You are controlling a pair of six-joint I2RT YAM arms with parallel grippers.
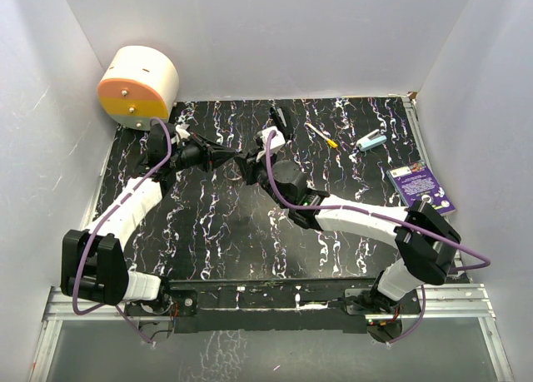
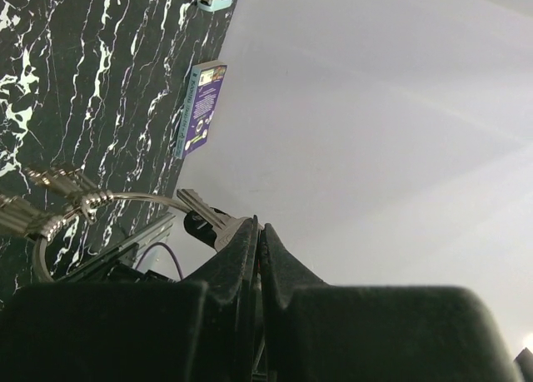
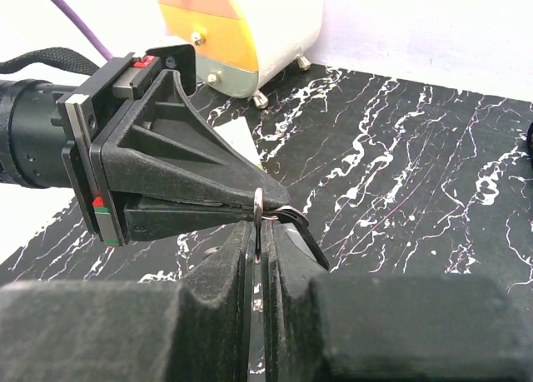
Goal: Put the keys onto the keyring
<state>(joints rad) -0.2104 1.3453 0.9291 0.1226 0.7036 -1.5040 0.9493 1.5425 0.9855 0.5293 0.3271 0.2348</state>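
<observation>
My two grippers meet above the middle of the dark marbled table. The left gripper (image 2: 259,225) is shut on the head of a silvery key (image 2: 198,205), and its blade points toward the keyring (image 2: 133,199). That thin wire ring arcs to the left, where other keys (image 2: 60,200) hang bunched on it. In the right wrist view my right gripper (image 3: 260,229) is shut on the keyring (image 3: 258,204), seen edge-on, right at the tip of the left gripper (image 3: 279,205). From above, the left gripper (image 1: 226,157) and right gripper (image 1: 252,162) touch tip to tip, and the ring shows as a thin loop just below them.
A cream and orange round device (image 1: 137,86) stands at the back left corner. A yellow-handled thin tool (image 1: 321,135), a teal object (image 1: 371,141) and a purple booklet (image 1: 422,186) lie at the back right. White walls enclose the table (image 1: 216,240) on three sides.
</observation>
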